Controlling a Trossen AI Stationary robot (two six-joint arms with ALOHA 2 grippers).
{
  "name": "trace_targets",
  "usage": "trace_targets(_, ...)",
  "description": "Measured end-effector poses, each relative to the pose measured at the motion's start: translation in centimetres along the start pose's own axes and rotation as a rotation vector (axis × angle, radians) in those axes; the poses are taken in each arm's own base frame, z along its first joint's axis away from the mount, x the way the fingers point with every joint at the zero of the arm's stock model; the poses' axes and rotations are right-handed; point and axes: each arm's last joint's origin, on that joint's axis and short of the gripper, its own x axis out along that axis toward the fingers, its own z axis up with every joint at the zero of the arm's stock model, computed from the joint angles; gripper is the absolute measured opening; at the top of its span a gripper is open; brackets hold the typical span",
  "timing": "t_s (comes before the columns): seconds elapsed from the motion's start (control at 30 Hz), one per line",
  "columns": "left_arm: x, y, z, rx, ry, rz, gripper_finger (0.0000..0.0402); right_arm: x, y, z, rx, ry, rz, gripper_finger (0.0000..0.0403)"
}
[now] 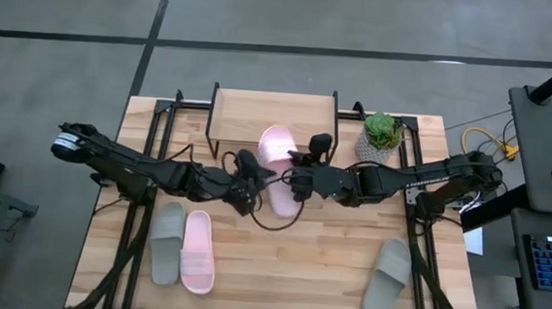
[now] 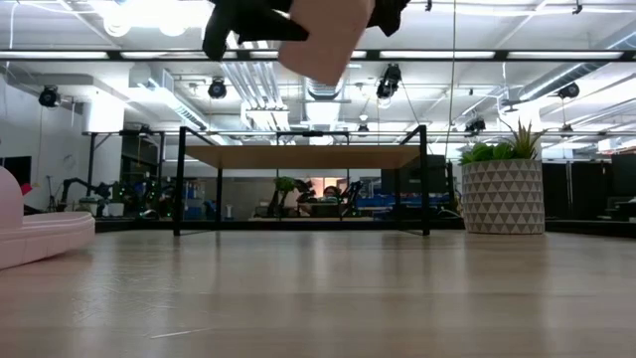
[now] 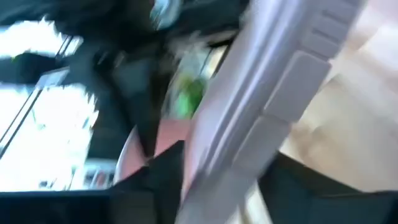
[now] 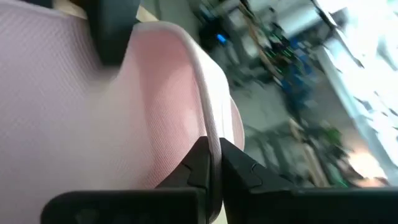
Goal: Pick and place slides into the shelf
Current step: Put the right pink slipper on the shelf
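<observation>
One pink slide (image 1: 277,164) is lifted clear above the table's middle, just in front of the shelf (image 1: 274,118); in the low view this pink slide (image 2: 328,35) hangs high above the shelf (image 2: 303,157). My left gripper (image 1: 252,184) is at its left side and my right gripper (image 1: 299,179) at its right side, the right one shut on it, the left one partly open. The other pink slide (image 1: 198,251) lies sole down beside a grey slide (image 1: 165,242) at the near left. The second grey slide (image 1: 387,277) lies at the near right. My left gripper has the lifted pink slide's left side between its fingers (image 3: 158,180); the ribbed sole (image 3: 267,99) runs down between them. It comes level from the table's left. The picture is blurred, so the exact part stays unclear. My right gripper pinches a thin edge of the slide (image 4: 211,134) between its two fingertips, coming level from the table's right. The slide is off the table.
A potted plant (image 1: 383,135) stands at the far right, beside the shelf; in the low view its patterned pot (image 2: 502,196) is right of the shelf's legs. Bare tabletop (image 1: 288,263) lies between the slides on the near side.
</observation>
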Motion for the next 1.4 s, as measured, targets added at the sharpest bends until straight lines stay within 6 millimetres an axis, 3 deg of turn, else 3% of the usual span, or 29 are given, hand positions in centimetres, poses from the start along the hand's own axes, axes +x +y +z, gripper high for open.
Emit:
trace_targets(0.17,-1.5,0.1,-0.2,-0.013,0.079,0.063,0.0259,0.4,-0.6,-0.3,0.041,0.046,-0.059,0.0009)
trace_targets(0.47,-3.3,-0.9,1.5,0.002,0.087,0.095,0.0275,2.8,-3.1,-1.4,0.246,0.101,-0.180,0.0009)
trace_targets(0.9,-0.3,-2.2,3.2,0.188,0.240,0.258,0.0276,3.8,-4.1,-1.9,0.371,0.088,-0.198,0.0009)
trace_targets(1.23,2.3,-2.8,4.4,0.256,0.342,0.260,0.0276,4.8,-3.8,-2.3,0.369,0.115,-0.208,0.0009)
trace_targets(1.4,3.0,-2.7,4.3,0.277,0.435,0.265,0.0256,5.0,-3.7,-2.4,0.367,0.120,-0.209,0.0009)
